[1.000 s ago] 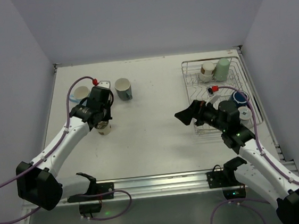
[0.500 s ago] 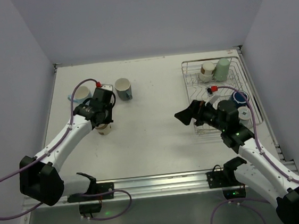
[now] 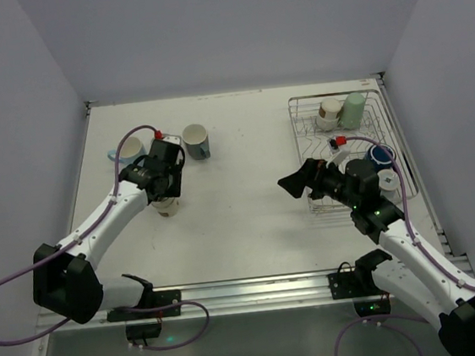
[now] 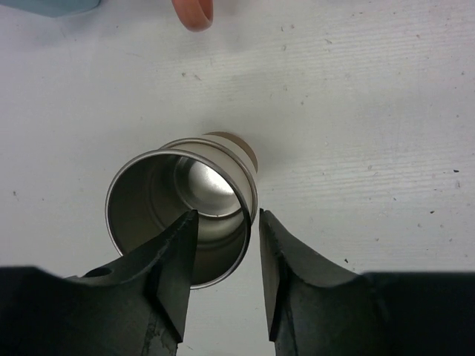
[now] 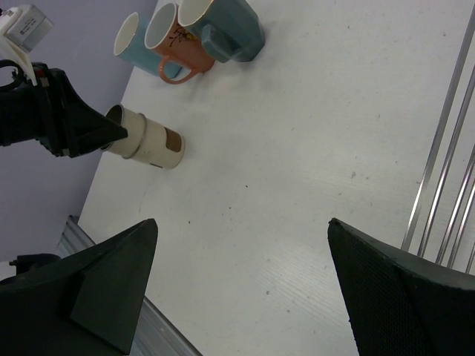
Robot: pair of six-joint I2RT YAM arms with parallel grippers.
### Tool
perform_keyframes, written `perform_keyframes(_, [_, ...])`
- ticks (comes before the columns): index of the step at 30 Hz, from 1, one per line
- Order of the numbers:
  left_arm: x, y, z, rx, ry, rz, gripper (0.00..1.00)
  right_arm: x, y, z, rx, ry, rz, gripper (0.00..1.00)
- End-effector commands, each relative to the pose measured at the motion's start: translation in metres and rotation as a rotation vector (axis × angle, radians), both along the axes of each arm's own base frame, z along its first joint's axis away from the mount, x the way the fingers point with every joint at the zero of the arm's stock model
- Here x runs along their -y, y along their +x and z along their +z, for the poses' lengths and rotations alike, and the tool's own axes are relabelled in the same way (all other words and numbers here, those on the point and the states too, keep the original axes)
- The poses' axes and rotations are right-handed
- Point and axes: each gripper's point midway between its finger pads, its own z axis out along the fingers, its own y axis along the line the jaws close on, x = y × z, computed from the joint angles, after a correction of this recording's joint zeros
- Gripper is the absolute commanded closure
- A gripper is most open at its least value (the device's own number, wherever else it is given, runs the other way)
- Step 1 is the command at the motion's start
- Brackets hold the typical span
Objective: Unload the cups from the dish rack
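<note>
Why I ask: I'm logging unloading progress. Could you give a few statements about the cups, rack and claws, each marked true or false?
1. The right claw is open and empty. True.
2. The dish rack is empty. False: it holds a whitish cup, a pale green cup and a dark blue cup.
3. The left claw straddles the wall of a cream-and-brown cup standing on the table. True.
4. The salmon cup sits beside the rack. False: it stands across the table, between the light blue cup and the grey-teal cup.
</note>
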Motion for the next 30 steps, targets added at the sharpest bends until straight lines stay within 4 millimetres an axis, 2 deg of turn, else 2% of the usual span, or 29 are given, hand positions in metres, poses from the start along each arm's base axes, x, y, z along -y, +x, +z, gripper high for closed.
perform_keyframes(1, [-0.003, 0.006, 0.016, 0.043, 0.010, 0.000, 0.56, 0.002, 0.009, 0.017, 0.050, -0.007, -0.025, 0.01])
perform_keyframes(5, [-0.003, 0.010, 0.032, 0.092, -0.010, 0.010, 0.49, 0.003, 0.010, 0.017, 0.050, -0.009, -0.035, 0.01])
perform_keyframes(7, [-0.001, 0.014, 0.048, 0.141, -0.035, 0.014, 0.43, 0.004, 0.011, 0.018, 0.053, -0.007, -0.044, 0.01])
perform_keyframes(10, [0.012, 0.019, 0.084, 0.243, -0.121, -0.015, 0.36, 0.010, 0.017, 0.025, 0.068, -0.013, -0.087, 0.01])
perform_keyframes(11, [0.024, 0.020, 0.107, 0.316, -0.187, -0.054, 0.34, 0.016, 0.020, 0.024, 0.058, -0.033, -0.124, 0.01])
perform_keyframes(13, [0.038, 0.018, 0.131, 0.392, -0.262, -0.106, 0.32, 0.025, 0.026, 0.032, 0.065, -0.066, -0.175, 0.02])
perform_keyframes(14, [0.053, 0.012, 0.153, 0.460, -0.340, -0.166, 0.31, 0.035, 0.034, 0.034, 0.071, -0.093, -0.242, 0.05])
perform_keyframes(15, [0.061, 0.007, 0.163, 0.494, -0.383, -0.203, 0.30, 0.043, 0.039, 0.034, 0.076, -0.127, -0.275, 0.08])
perform_keyframes(16, [0.070, 0.002, 0.172, 0.526, -0.425, -0.244, 0.29, 0.049, 0.045, 0.045, 0.083, -0.149, -0.313, 0.12])
perform_keyframes(17, [0.082, -0.008, 0.187, 0.579, -0.496, -0.313, 0.27, 0.066, 0.058, 0.040, 0.074, -0.216, -0.395, 0.17])
perform_keyframes(18, [0.086, -0.013, 0.192, 0.603, -0.522, -0.338, 0.26, 0.075, 0.068, 0.053, 0.090, -0.235, -0.444, 0.19])
perform_keyframes(19, [0.092, -0.020, 0.196, 0.616, -0.556, -0.381, 0.24, 0.085, 0.075, 0.051, 0.076, -0.270, -0.484, 0.21])
perform_keyframes(20, [0.100, -0.032, 0.201, 0.640, -0.606, -0.445, 0.23, 0.102, 0.091, 0.039, 0.034, -0.322, -0.538, 0.25])
perform_keyframes(21, [0.103, -0.037, 0.200, 0.643, -0.621, -0.471, 0.22, 0.114, 0.102, 0.047, 0.035, -0.330, -0.582, 0.29])
perform_keyframes(22, [0.106, -0.048, 0.204, 0.657, -0.651, -0.519, 0.22, 0.124, 0.110, 0.044, 0.013, -0.349, -0.613, 0.30])
perform_keyframes(24, [0.109, -0.056, 0.192, 0.653, -0.659, -0.562, 0.19, 0.150, 0.136, 0.040, -0.022, -0.404, -0.694, 0.32])
perform_keyframes(26, [0.112, -0.064, 0.181, 0.655, -0.675, -0.601, 0.17, 0.161, 0.154, 0.034, -0.050, -0.452, -0.721, 0.32])
perform_keyframes(27, [0.112, -0.066, 0.176, 0.655, -0.679, -0.608, 0.16, 0.163, 0.172, 0.029, -0.071, -0.477, -0.728, 0.32])
perform_keyframes(28, [0.113, -0.070, 0.169, 0.655, -0.689, -0.623, 0.16, 0.166, 0.181, 0.025, -0.083, -0.500, -0.739, 0.30])
perform_keyframes(30, [0.113, -0.072, 0.169, 0.660, -0.688, -0.637, 0.14, 0.170, 0.204, 0.014, -0.112, -0.542, -0.739, 0.29])
